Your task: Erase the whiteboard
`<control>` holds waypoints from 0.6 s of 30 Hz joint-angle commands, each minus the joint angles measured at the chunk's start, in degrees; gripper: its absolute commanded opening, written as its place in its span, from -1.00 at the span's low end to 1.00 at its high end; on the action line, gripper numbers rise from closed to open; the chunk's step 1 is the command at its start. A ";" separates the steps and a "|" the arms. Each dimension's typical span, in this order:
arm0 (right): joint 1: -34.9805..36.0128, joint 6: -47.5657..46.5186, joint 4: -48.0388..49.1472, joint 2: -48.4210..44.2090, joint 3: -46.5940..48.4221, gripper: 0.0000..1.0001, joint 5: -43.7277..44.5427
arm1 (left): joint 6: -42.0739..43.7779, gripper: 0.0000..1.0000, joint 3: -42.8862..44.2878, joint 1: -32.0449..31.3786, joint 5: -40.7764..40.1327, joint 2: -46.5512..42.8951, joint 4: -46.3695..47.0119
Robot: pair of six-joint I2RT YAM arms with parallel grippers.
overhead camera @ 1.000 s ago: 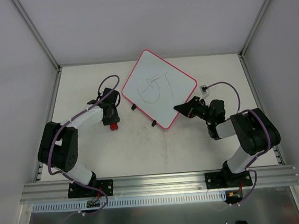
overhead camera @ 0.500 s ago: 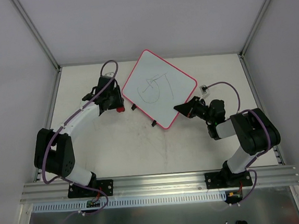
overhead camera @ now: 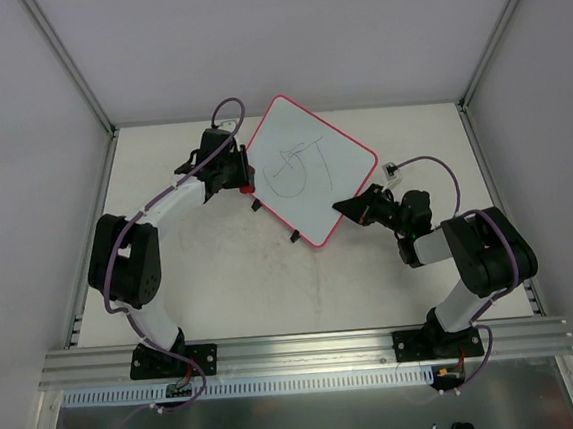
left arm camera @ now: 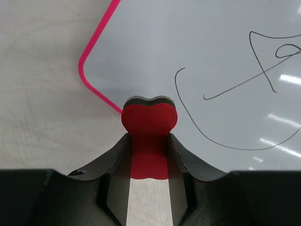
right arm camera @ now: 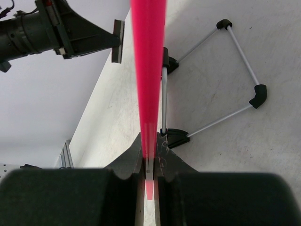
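The whiteboard [overhead camera: 306, 169] lies tilted like a diamond at the table's back middle, white with a red-pink rim and black scribbles on it. My left gripper [overhead camera: 244, 181] is shut on the red bow-shaped eraser [left arm camera: 149, 127] at the board's left edge; in the left wrist view the eraser's tip overlaps the rim of the whiteboard [left arm camera: 207, 52]. My right gripper [overhead camera: 349, 209] is shut on the board's right lower edge; in the right wrist view the rim of the whiteboard [right arm camera: 148, 70] runs edge-on between the fingers.
Two small black clips [overhead camera: 295, 238] sit along the board's lower left edge. A wire stand [right arm camera: 211, 80] with black joints shows under the board in the right wrist view. Grey walls and metal posts close in the table at the back and sides.
My left arm has carried the red eraser from the table left of the board up to the board's left edge. The right arm and board have not moved.
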 commanded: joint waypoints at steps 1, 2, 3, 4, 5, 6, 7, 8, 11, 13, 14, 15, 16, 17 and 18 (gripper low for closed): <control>0.22 -0.55 14.72 -1.45 2.04 -1.00 -2.57 | 1.21 -0.90 4.05 -0.30 3.20 3.03 3.44; 0.22 -0.55 14.72 -1.45 2.04 -1.00 -2.57 | 1.04 -0.90 4.93 -0.21 3.55 3.74 3.70; 0.22 -0.64 14.72 -1.54 2.04 -1.00 -2.57 | 1.12 -0.90 5.29 -0.21 3.73 4.18 4.06; 0.30 -0.64 14.72 -1.62 2.04 -1.00 -2.57 | 1.12 -0.90 5.55 -0.30 3.99 5.14 4.76; 0.30 -0.64 14.72 -1.62 2.04 -1.00 -2.57 | 1.21 -0.90 5.90 -0.30 4.43 5.50 5.20; 0.30 -0.64 14.72 -1.54 2.04 -1.00 -2.66 | 1.39 -0.90 5.99 -0.30 4.87 5.76 5.72; 0.39 -0.55 14.72 -1.62 2.04 -1.00 -2.66 | 1.39 -0.90 6.08 -0.30 5.05 6.20 6.25; 0.48 -0.55 14.72 -1.62 2.04 -1.00 -2.66 | 1.56 -0.90 6.25 -0.21 5.14 6.38 7.04; 0.57 -0.55 14.81 -1.80 2.12 -1.00 -2.75 | 1.65 -0.90 6.43 -0.30 4.70 7.43 8.96; 0.65 -0.55 14.72 -1.80 2.12 -1.00 -2.75 | 1.56 -0.89 6.52 -0.21 4.52 8.31 9.86; 0.57 -0.55 14.72 -1.80 2.12 -1.00 -2.92 | 1.56 -0.89 6.69 -0.21 4.43 8.57 10.56; 0.65 -0.55 14.81 -1.80 2.21 -1.00 -2.84 | 1.48 -0.89 6.78 -0.21 4.17 8.92 10.91; 0.66 -0.55 14.72 -1.71 2.21 -1.00 -2.92 | 1.47 -0.89 7.04 -0.30 3.91 9.62 11.00; 0.74 -0.55 14.72 -1.71 2.21 -1.00 -2.92 | 1.56 -0.89 7.66 -0.30 3.82 10.07 11.09; 0.66 -0.55 14.72 -1.71 2.21 -1.00 -2.84 | 1.56 -0.89 7.92 -0.30 3.90 10.85 11.26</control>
